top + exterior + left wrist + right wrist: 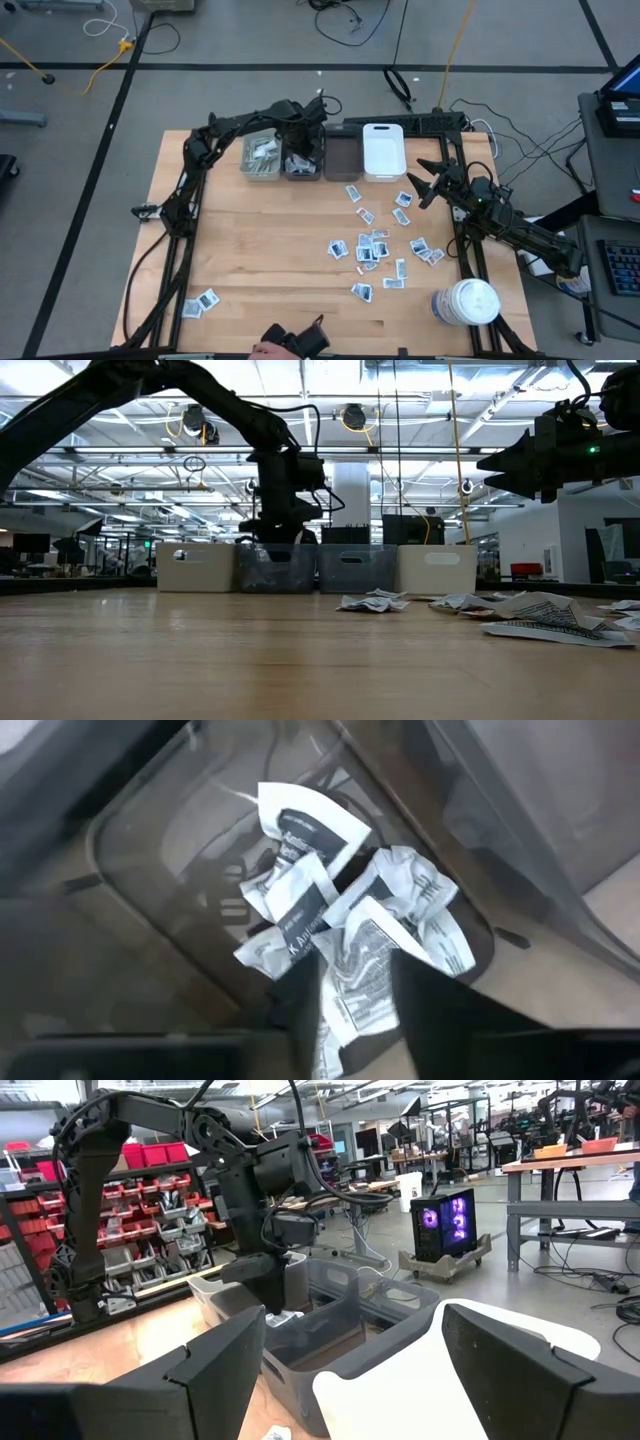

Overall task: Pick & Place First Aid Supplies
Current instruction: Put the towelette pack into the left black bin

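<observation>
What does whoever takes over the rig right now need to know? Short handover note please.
Left gripper: down in the dark grey bin, a crumpled sachet between its fingers; whether it grips or has let go cannot be told.
Right gripper: open, empty, raised beside the white bin.
Done: several sachets lie in the dark grey bin; strips in the light grey bin at the row's left end.
Left: about twenty loose sachets mid-table to the right, and two more near the front left corner.
White jar stands at front right.
</observation>
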{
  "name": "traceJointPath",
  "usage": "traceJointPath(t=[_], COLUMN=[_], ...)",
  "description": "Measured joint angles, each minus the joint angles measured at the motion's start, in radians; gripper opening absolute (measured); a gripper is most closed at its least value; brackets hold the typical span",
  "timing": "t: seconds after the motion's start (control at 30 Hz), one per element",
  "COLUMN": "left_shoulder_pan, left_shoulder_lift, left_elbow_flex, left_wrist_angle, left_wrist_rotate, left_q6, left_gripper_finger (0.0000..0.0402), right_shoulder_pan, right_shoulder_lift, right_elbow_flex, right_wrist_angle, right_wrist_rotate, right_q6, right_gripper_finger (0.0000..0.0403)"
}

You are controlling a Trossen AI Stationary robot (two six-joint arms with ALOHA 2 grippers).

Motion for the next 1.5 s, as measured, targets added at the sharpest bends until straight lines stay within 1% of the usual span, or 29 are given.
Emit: traceJointPath(t=[0.13,0.23,0.33,0.47,0.63,0.77,0.93,1.0,1.07,1.2,1.4,1.5], left_shoulder_pan=[0.002,0.002,0.002,0.001,-0.012,-0.036,-0.068,-0.080,-0.095,-0.146,-0.231,-0.288], left_shoulder_lift=[0.000,0.000,0.000,-0.017,-0.099,-0.158,-0.207,-0.237,-0.280,-0.379,-0.521,-0.588], left_elbow_flex=[0.000,0.000,0.000,0.000,0.000,0.000,-0.001,-0.025,-0.087,-0.257,-0.482,-0.573], left_wrist_angle=[0.001,0.002,0.001,-0.022,-0.047,-0.067,-0.142,-0.142,-0.116,-0.043,0.012,0.022], left_wrist_rotate=[0.010,0.016,0.018,0.018,-0.001,-0.010,-0.011,-0.009,-0.006,-0.005,-0.002,0.021], left_q6=[-0.004,0.002,0.002,-0.004,0.001,0.000,-0.037,-0.046,-0.067,-0.117,-0.249,-0.324], left_gripper_finger=[0.0211,0.0260,0.0292,0.0314,0.0317,0.0307,0.0292,0.0287,0.0282,0.0278,0.0278,0.0274], right_shoulder_pan=[0.000,0.000,0.000,0.000,0.000,0.000,0.000,0.000,0.000,0.000,0.000,0.000], right_shoulder_lift=[0.000,0.000,0.000,0.000,0.000,0.000,0.000,0.000,0.000,0.000,0.000,0.000], right_elbow_flex=[0.000,0.000,0.000,0.000,0.000,0.000,0.000,0.000,0.000,0.000,0.000,0.000], right_wrist_angle=[0.000,0.000,0.000,0.000,0.000,0.000,0.000,0.000,0.000,0.000,0.000,0.000], right_wrist_rotate=[0.000,0.000,0.000,0.000,0.000,0.000,0.000,0.000,0.000,0.000,0.000,0.000], right_q6=[0.000,0.000,0.000,0.000,0.000,0.000,0.000,0.000,0.000,0.000,0.000,0.000], right_gripper_finger=[0.0297,0.0297,0.0297,0.0297,0.0297,0.0297,0.0297,0.0297,0.0297,0.0297,0.0297,0.0297])
